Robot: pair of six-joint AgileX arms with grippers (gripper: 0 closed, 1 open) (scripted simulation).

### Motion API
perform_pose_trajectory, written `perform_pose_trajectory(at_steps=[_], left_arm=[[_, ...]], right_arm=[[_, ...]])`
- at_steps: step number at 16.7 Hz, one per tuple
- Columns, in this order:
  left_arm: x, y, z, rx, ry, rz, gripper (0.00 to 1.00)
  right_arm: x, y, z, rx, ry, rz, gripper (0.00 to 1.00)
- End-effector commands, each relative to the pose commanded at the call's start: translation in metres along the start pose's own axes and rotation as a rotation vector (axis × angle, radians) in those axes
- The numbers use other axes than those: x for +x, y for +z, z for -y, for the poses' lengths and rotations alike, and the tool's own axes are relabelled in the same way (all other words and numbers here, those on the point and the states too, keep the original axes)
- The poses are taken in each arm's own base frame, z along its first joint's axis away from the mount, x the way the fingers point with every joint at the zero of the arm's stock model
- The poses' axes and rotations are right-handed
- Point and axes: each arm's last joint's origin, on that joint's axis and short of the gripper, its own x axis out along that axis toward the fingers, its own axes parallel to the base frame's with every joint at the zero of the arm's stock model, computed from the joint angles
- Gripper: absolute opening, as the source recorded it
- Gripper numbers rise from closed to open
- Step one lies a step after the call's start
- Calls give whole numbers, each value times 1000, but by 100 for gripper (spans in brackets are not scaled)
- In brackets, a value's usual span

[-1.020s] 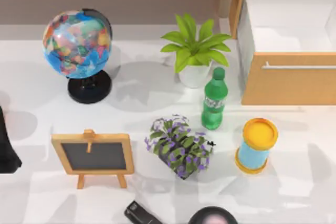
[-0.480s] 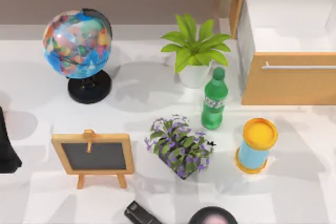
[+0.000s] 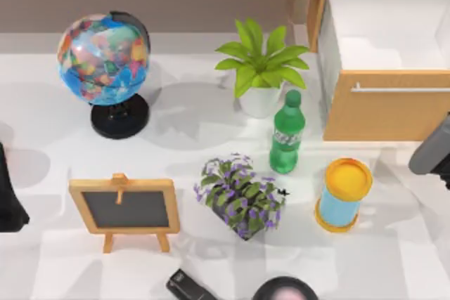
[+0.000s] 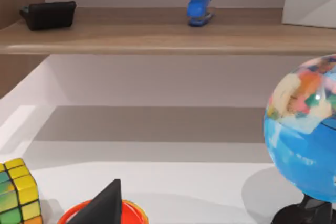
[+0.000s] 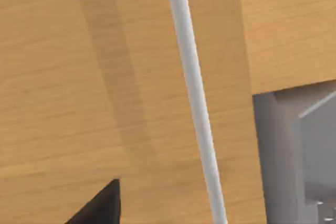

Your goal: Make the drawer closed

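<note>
One drawer [image 3: 385,68] stands pulled open at the table's [image 3: 190,145] far right; our right hand [image 3: 432,149] sits just before its front panel, finger state indeterminable.

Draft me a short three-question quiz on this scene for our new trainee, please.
1. True or false: the drawer is fully shut.
2. Which stands closest to the drawer's wooden front? A) globe B) yellow-lidded blue canister C) chalkboard easel
3. Fill in: the right wrist view looks straight at the drawer's silver ___.

Key: 1 false, its white interior lies open. 2 B. 3 handle.
</note>
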Motion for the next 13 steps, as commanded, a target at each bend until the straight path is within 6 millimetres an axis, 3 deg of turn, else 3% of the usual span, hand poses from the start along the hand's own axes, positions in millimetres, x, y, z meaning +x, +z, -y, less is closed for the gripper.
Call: perform_pose_trajectory(at_steps=[6, 13], left_arm=[[0, 0, 0, 0, 0, 0, 100], [0, 0, 0, 0, 0, 0, 100]], right_arm=[[0, 28, -19, -197, 14, 40, 100], [2, 25, -20, -202, 19, 38, 100]])
